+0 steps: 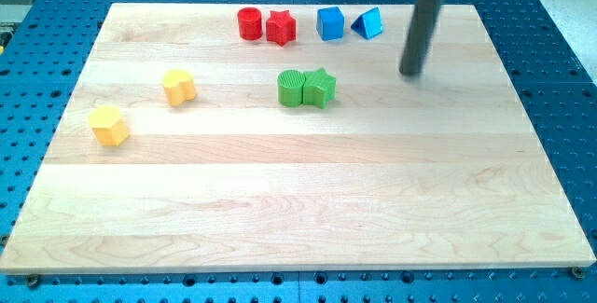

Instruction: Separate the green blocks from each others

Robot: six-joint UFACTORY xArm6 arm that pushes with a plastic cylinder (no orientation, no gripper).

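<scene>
A green round block [291,89] and a green star block [320,87] sit touching side by side in the upper middle of the wooden board [298,200]. My tip [410,73] is at the end of the dark rod, to the view's right of the green star and slightly higher, well apart from it.
A red cylinder [248,23] and a red star block [281,28] stand near the view's top. A blue cube [330,23] and a blue triangular block [368,25] stand to their right. A yellow heart-like block [178,87] and a yellow hexagonal block [109,125] lie at the left.
</scene>
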